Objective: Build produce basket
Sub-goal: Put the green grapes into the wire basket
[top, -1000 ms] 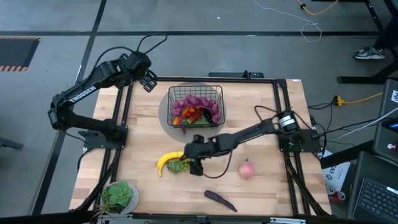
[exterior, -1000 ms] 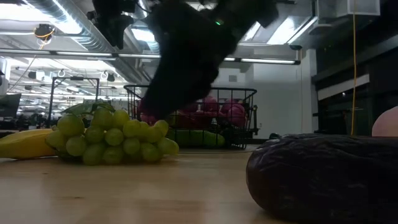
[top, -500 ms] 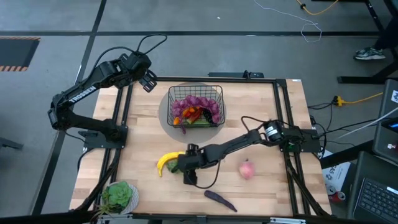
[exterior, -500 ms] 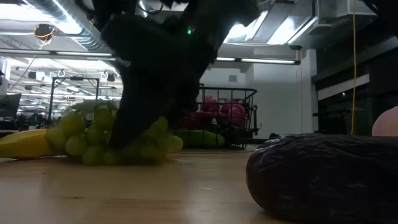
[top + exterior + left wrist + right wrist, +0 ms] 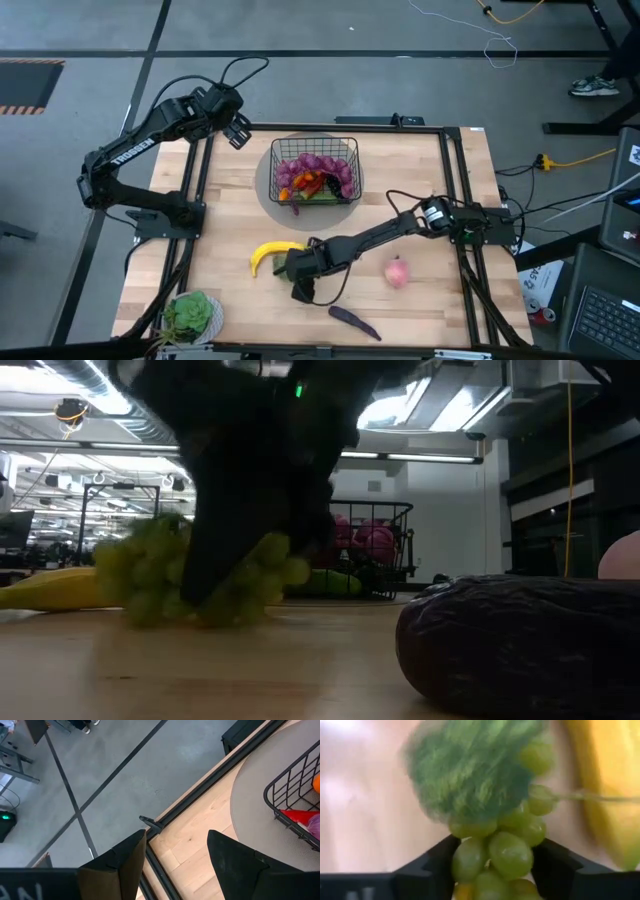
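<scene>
**Op A:** Where are things sitting?

**Op B:** The basket (image 5: 316,171) is lying at upper centre on the counter (image 5: 430,200). I'm lowering the right gripper (image 5: 291,266) at lower centre; its fingers (image 5: 432,862) are closing around the green grapes (image 5: 495,855), beside the banana (image 5: 268,254).

**Op A:** Left gripper (image 5: 238,131)?

**Op B:** Waiting upper left, fingers apart. I'm squeezing gently so grapes aren't slipping before lifting.

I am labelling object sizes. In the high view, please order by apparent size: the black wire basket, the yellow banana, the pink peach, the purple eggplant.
1. Black wire-grid basket, clearly largest.
2. Yellow curved banana and dark purple eggplant: similar length, so I do not rank them.
3. Round pink peach, smallest.
</scene>
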